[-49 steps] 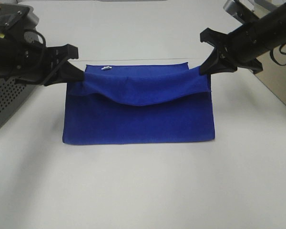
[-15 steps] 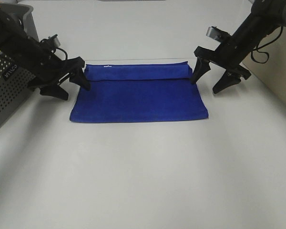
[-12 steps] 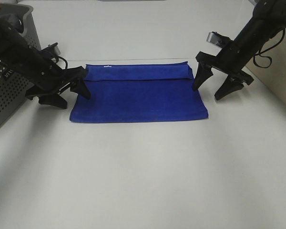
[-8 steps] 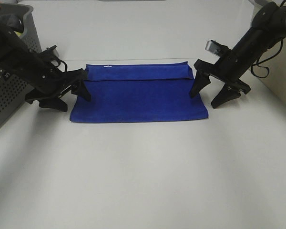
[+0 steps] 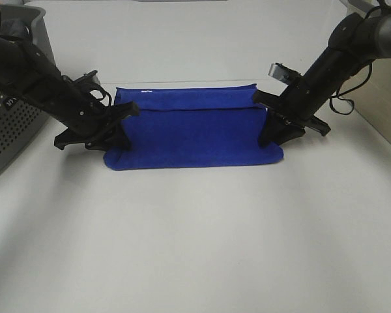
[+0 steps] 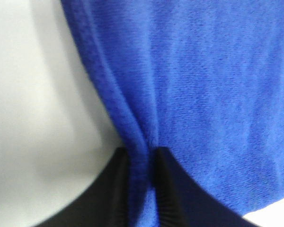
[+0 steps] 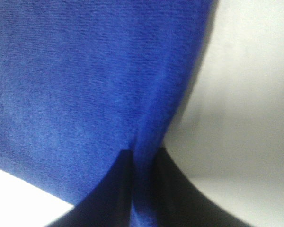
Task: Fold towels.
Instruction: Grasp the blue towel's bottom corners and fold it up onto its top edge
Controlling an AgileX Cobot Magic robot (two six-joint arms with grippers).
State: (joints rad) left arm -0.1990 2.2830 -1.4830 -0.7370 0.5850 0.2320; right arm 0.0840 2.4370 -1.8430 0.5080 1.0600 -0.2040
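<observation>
Grippers both clamped now: left gripper (image 5: 116,128) pinched tight on L side edge of royal blue plush microfibre towel (image 5: 192,134), right gripper (image 5: 271,128) likewise on R edge. Both stood spread beside it 0.5 s ago. Towel lies folded on white table (image 5: 195,248), front corners drawn inward vs before.

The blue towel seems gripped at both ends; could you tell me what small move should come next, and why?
Probably raise both grippers together and evenly. The left gripper and right gripper each pinch a side edge of the towel, which lies low on the table, so an even lift would likely start the next fold.
</observation>
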